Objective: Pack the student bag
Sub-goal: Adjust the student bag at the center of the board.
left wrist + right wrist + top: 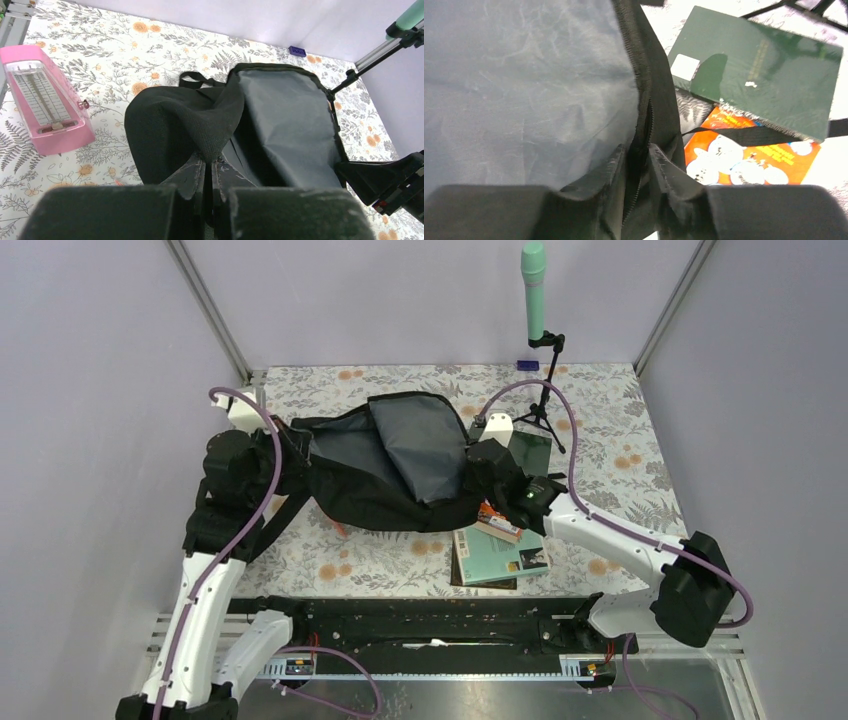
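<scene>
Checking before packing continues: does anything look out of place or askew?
A black strap, seemingly the student bag's, lies across the orange book beside the green book; it might snag when that book is lifted.

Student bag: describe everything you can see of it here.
The student bag is a large, soft black fabric backpack lying on the floral table, unzipped and spread so its grey lining faces up. The left gripper is shut on a black padded edge at one end, the right gripper on the zippered rim at the other. A black strap crosses an orange book.
</scene>
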Robot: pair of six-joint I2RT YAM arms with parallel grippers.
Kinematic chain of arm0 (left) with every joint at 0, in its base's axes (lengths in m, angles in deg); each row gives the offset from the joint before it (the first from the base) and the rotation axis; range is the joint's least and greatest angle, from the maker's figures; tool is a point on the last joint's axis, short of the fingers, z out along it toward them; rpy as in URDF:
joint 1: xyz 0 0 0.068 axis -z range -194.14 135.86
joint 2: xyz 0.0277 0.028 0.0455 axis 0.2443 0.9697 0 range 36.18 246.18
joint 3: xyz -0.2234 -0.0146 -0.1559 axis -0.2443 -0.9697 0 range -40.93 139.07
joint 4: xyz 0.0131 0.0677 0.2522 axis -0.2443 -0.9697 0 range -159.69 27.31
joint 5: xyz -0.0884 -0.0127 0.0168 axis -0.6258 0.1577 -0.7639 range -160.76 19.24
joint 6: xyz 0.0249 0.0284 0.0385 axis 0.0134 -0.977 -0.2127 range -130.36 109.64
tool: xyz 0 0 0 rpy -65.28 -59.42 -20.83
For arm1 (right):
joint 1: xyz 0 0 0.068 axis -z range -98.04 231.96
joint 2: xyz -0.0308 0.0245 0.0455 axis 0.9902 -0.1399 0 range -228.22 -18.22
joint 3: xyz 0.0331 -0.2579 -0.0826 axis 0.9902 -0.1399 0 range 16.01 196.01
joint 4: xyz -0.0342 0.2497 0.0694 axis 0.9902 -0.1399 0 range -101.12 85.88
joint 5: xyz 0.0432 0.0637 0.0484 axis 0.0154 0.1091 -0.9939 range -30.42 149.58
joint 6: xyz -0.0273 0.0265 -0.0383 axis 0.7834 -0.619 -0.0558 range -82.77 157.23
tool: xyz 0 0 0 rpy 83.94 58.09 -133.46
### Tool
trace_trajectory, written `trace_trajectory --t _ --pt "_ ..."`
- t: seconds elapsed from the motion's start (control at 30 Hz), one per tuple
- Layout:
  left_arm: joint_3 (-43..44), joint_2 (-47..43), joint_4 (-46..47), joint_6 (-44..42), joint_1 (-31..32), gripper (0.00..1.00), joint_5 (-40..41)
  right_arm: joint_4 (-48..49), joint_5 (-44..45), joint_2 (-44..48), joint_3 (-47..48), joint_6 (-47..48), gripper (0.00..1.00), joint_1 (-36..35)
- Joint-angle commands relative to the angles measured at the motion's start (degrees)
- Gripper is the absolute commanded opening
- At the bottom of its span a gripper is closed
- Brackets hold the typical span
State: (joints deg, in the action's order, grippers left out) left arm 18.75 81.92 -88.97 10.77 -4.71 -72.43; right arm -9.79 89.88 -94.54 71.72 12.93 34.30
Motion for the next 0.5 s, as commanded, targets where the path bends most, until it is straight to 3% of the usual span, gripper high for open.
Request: trace_trajectory --t 0.0,0.07,0.1,0.2,0.27,0.47 --pt "-0.49 1.34 8.51 -3.24 -0.38 0.00 -2.25 -3.16 -3.20 0.88 3.16 -0.14 0.42 1.51" --pt "-1.80 0.98 10.45 -4.64 -0.39 0.00 -3.52 -3.47 -3.66 3.22 2.32 0.00 0.71 1.96" --pt "-2.51 0.49 11.53 -5.40 -0.38 0.00 -3.98 -4.06 -3.56 4.73 1.70 0.11 0.80 2.30" --pt "-4.76 -1.82 14.38 -7.58 -0.38 0.00 -5.13 -6.84 -2.99 9.55 0.31 1.30 0.95 3.81" --pt "-6.46 -3.20 16.21 -8.02 -0.38 0.00 -5.87 -9.31 -3.06 13.75 -0.56 2.61 1.00 4.90" --pt "-7.56 -3.72 17.07 -5.89 -0.50 0.00 -8.61 -16.07 -5.83 22.34 -3.62 4.09 1.00 10.59"
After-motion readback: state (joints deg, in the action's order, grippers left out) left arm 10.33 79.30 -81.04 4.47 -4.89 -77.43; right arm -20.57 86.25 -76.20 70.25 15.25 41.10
